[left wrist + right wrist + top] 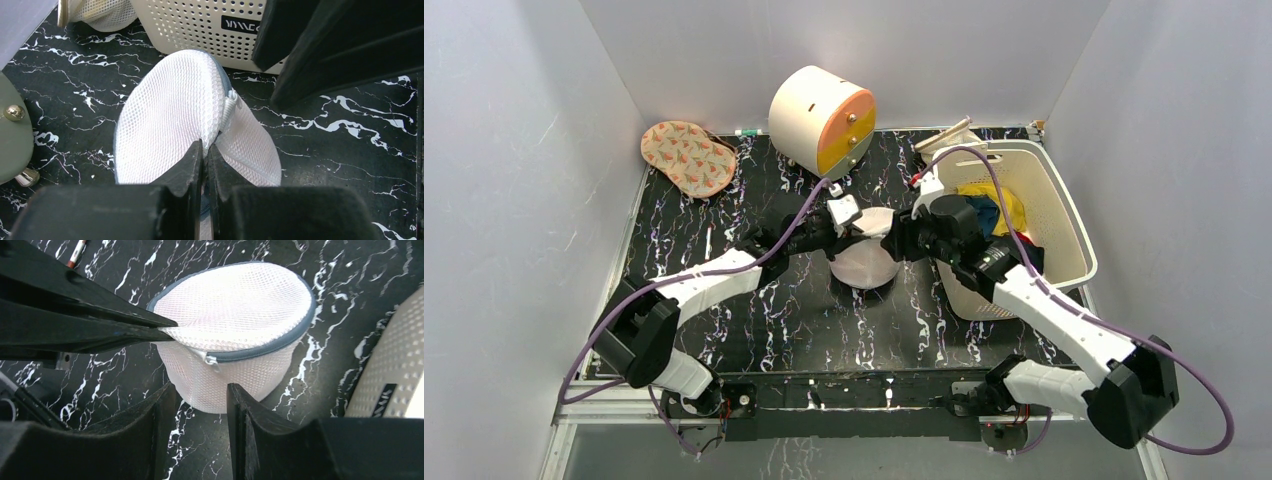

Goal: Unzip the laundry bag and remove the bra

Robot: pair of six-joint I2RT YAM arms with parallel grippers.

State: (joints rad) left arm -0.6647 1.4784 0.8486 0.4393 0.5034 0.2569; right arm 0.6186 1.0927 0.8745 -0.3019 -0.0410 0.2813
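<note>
The laundry bag (864, 262) is a round white mesh pouch with a grey zipper rim, sitting mid-table on the black marbled surface. My left gripper (205, 145) is shut on a pinched fold of mesh at the bag's (170, 115) rim, right by the zipper seam. From the other side, my right gripper (201, 387) stands open just short of the bag's (235, 300) side wall. The zipper pull (210, 359) lies just beyond its fingertips. The zipper looks closed. The bra is hidden.
A cream slotted basket (1054, 200) holding yellow, blue and dark clothes (989, 205) stands right of the bag, close behind my right arm. A cream-and-orange cylindrical cabinet (822, 118) stands at the back centre. A patterned cloth (689, 157) lies at the back left.
</note>
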